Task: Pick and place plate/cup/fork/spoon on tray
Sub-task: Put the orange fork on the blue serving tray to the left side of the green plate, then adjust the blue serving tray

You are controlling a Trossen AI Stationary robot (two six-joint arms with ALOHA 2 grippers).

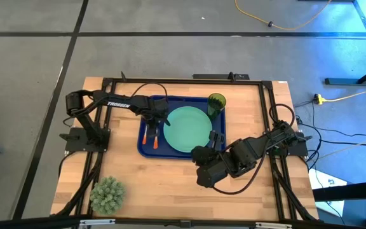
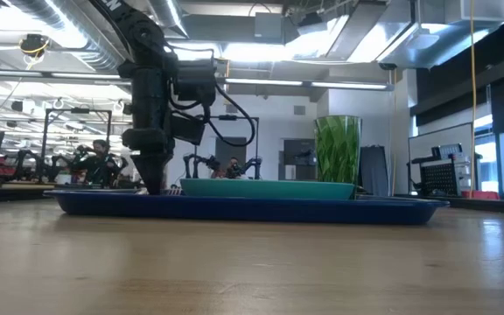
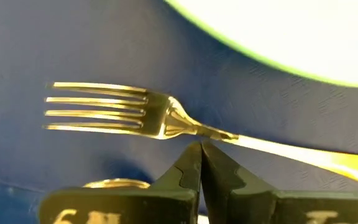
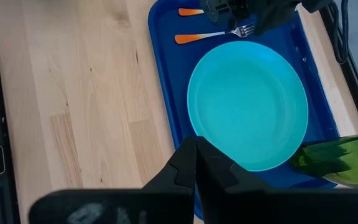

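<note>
1. Wooden table (image 1: 170, 191) seen from above, w/ a dark blue tray (image 1: 146, 151) near its middle, toward the far edge.
2. Mint-green plate (image 1: 187, 129) lies flat in the tray, filling most of its centre-right.
3. Olive-green cup (image 1: 216, 103) stands upright in the tray's far right corner, just beside the plate rim.
4. Fork (image 3: 135, 115) lies flat on the tray floor left of the plate, tines silver, handle orange.
5. Spoon (image 4: 191, 12) lies beside the fork, on the side away from the plate; only its orange handle shows clearly.
6. Left gripper (image 3: 201, 149) sits low over the tray's left part, fingers pressed together, tips just at the fork's neck, holding nothing.
7. Right gripper (image 4: 196, 144) hovers near the tray's near right corner, by the plate's edge, fingers closed, empty.
8. Spiky grey-green ball plant (image 1: 107, 195) sits on the table's near left corner, well apart from the tray.
</note>
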